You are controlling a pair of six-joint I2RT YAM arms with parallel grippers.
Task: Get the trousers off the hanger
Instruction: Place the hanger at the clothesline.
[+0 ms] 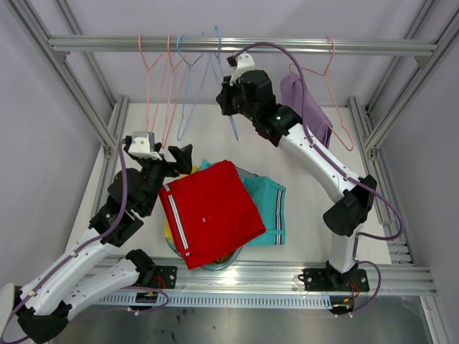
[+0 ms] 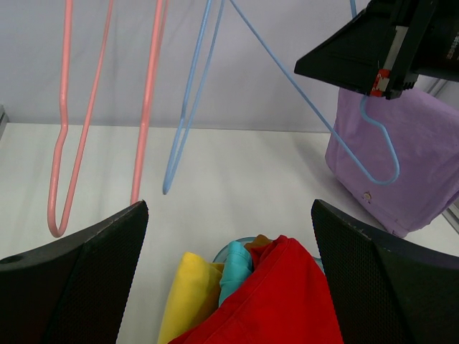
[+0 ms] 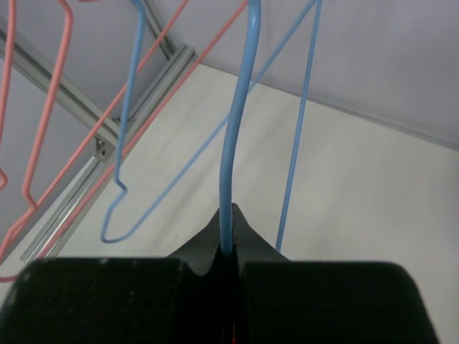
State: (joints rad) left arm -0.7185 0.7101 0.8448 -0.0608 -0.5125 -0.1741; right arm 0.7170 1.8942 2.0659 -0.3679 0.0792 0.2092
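The lilac trousers (image 1: 310, 107) hang on a pink hanger (image 1: 337, 100) at the right of the rail; the left wrist view shows them (image 2: 409, 165) too. My right gripper (image 1: 226, 97) is shut on the wire of a bare blue hanger (image 1: 234, 130), pinched between its jaws (image 3: 233, 240). The red trousers (image 1: 211, 211) lie on top of a pile with teal (image 1: 269, 208), yellow (image 2: 188, 287) and brown (image 2: 259, 244) ones. My left gripper (image 1: 181, 159) hovers open over the pile's far edge, nothing between its fingers (image 2: 93, 272).
Bare pink hangers (image 1: 159, 79) and another blue hanger (image 1: 188, 93) hang from the rail (image 1: 107, 45) at the left. The pile sits in a pale blue bowl (image 1: 215, 266). Aluminium frame posts run along both sides of the white table.
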